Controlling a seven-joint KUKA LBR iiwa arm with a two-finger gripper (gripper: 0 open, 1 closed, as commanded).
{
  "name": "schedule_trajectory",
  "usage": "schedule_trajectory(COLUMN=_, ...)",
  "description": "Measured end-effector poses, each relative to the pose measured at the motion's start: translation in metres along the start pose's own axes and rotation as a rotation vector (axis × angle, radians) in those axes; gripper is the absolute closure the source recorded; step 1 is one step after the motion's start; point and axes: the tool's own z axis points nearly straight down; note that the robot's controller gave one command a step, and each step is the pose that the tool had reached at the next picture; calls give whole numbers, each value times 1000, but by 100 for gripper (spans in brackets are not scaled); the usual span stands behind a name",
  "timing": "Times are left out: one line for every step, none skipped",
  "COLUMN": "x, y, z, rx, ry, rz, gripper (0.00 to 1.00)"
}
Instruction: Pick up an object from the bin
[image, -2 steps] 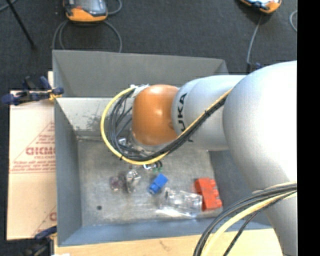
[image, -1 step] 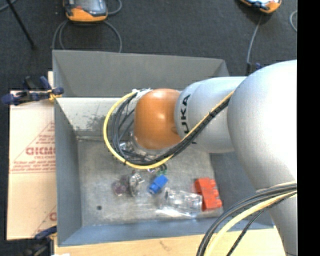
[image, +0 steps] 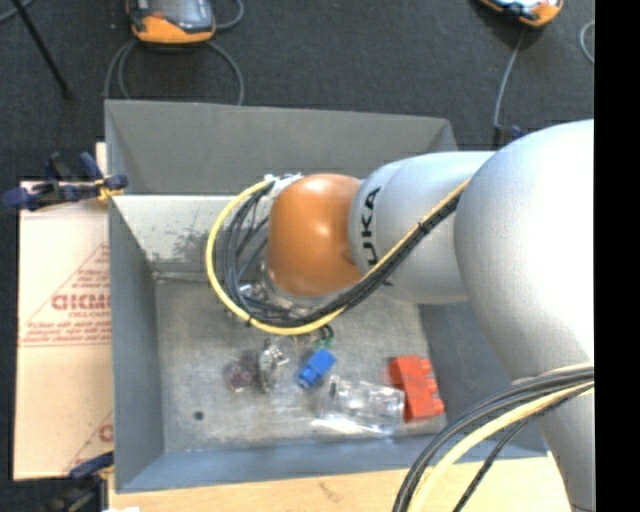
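Note:
My gripper reaches down from under the arm's orange cover to the bin floor, left of the middle. Its metal tip stands right beside a small dark purple lump, which lies just to its left. A small blue cylinder-shaped piece lies just to its right, tilted on the floor. I cannot tell whether anything is between the jaws.
A clear crumpled plastic piece lies near the bin's front wall. An orange-red block sits to its right. The arm and its cables cover the back middle of the bin, and bare floor shows at the front left.

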Motion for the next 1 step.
schedule_trajectory(x=-1, y=0, z=-1, rx=-1, ry=1, rz=7, gripper=0)
